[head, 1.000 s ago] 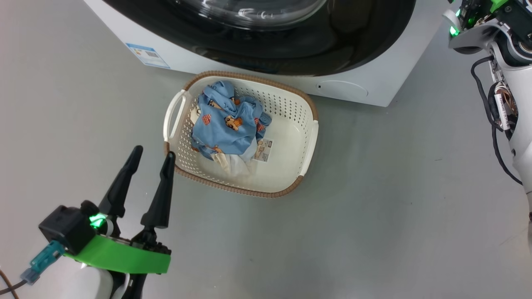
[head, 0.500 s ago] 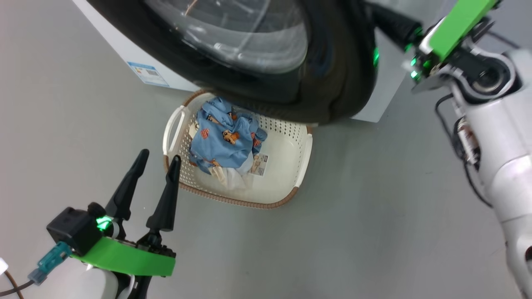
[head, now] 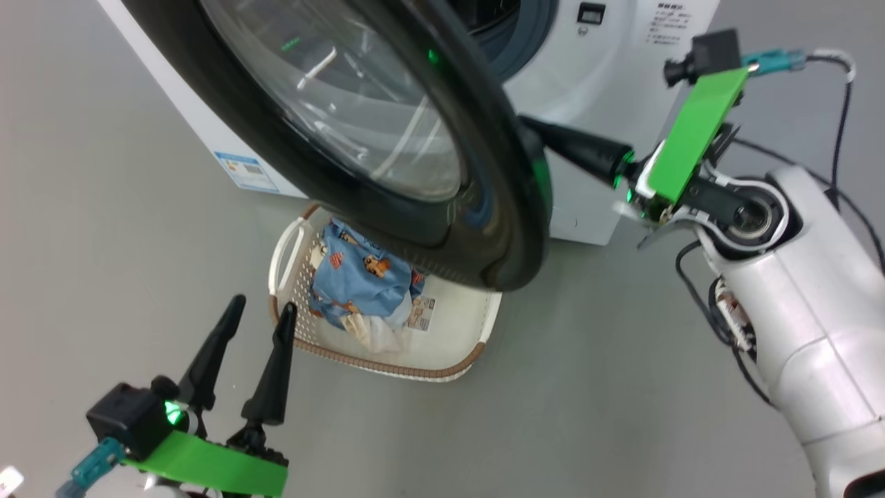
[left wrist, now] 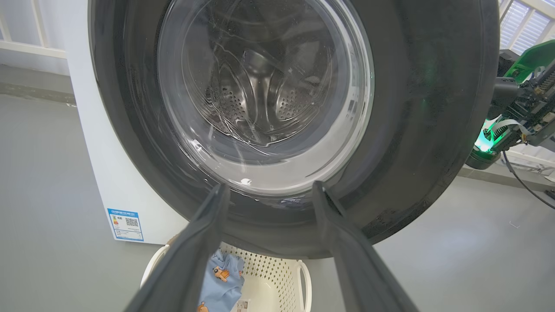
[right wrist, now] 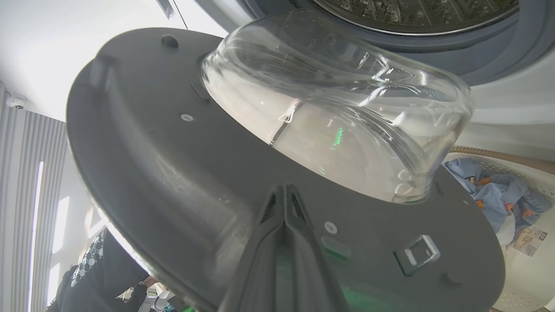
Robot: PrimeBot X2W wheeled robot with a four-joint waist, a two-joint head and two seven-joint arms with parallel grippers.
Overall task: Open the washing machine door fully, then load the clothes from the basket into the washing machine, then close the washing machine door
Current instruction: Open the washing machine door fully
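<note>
door-opening step, partway through. nearest the robot, the left gripper (head: 263,302) hung low over the grey floor (head: 622,387), its two dark fingers spread wide with nothing between them, aimed toward the basket (head: 387,366) just beyond. the basket stood on the floor in front of the machine. the clothes (head: 359,277) — a light blue printed bundle over a cream piece — lay heaped in the half toward the robot's left, beside a paper label (head: 420,312). above the basket's far side the washing machine door (head: 501,207) stood ajar, hinged on the robot's left, its black ring overhanging the far rim and its glass bowl turned back toward the opening. at the door's free edge the right gripper (head: 536,128) had its fingers pressed together and empty, tips at the grey inner face near the latch (right wrist: 416,255); whether they actually touched it could not be told. farthest, the washing machine (head: 594,90) showed its grey-blue gasket (head: 529,41) and part of the steel drum (right wrist: 412,13). by this reading the door was not yet fully open — the next move called for the right arm to push the free edge outward in an arc about the hinge until opening and basket were both clear; only then would the left gripper have room to come down on the clothes
</note>
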